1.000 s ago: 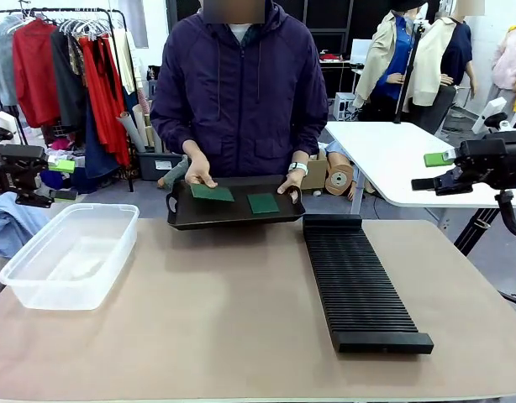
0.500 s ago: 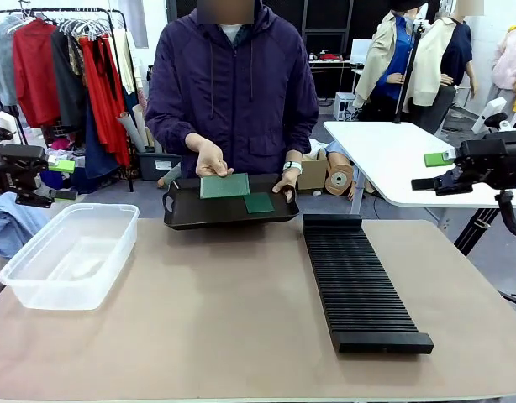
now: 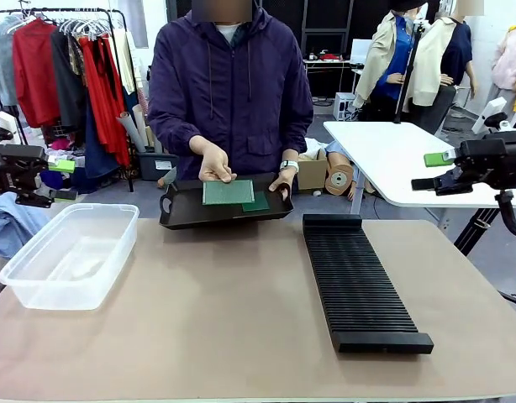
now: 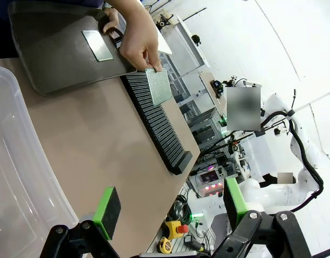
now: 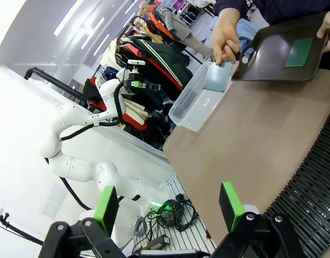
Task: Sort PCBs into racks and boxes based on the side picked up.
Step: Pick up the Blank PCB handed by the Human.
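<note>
Both arms sit out at the table's sides. Left gripper (image 4: 170, 207) has its fingers spread wide, and right gripper (image 5: 169, 207) is the same. Person's hand (image 3: 214, 163) pinches one PCB (image 3: 228, 192) by its top edge, lighter dotted face toward the robot, just over the black tray (image 3: 178, 218). A second PCB (image 3: 260, 204) lies flat in the tray, darker face up, partly behind the first. Other hand (image 3: 283, 180) grips the tray's right end. Clear box (image 3: 69, 256) sits table-left, black rack (image 3: 359, 285) table-right.

On the tan matte surface (image 3: 216, 327): clear rectangular plastic tub (image 3: 48, 290) at left edge; long black ribbed rack (image 3: 359, 281) right of centre, well apart.
</note>
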{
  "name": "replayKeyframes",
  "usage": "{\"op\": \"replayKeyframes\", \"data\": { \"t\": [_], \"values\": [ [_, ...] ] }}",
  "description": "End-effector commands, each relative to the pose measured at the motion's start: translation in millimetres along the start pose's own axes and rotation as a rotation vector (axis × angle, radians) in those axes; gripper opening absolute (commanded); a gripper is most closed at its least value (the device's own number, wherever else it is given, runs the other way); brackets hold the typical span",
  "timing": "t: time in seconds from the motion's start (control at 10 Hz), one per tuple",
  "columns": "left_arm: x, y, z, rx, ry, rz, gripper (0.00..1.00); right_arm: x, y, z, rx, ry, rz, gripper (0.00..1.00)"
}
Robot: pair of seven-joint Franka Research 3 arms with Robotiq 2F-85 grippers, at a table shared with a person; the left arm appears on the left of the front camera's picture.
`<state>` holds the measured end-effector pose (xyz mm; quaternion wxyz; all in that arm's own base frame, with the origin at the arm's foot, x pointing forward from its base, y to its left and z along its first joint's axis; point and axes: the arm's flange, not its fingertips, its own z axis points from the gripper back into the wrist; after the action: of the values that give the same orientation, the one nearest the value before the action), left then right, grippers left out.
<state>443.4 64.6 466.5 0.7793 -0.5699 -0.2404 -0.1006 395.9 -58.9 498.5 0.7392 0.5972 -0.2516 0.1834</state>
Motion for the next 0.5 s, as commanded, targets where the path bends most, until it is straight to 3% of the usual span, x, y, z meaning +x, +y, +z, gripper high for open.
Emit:
{"op": "replayKeyframes", "data": {
  "t": [0.0, 0.4],
  "values": [
    [0, -2, 2, 0.001, -0.001, 0.007, 1.00, 2, 3, 1, 0.005, -0.007, -0.001, 1.00],
    [0, -2, 2, 0.001, -0.001, 0.007, 1.00, 8, -20, -22, 0.004, 0.040, -0.040, 1.00]
  ]
}}
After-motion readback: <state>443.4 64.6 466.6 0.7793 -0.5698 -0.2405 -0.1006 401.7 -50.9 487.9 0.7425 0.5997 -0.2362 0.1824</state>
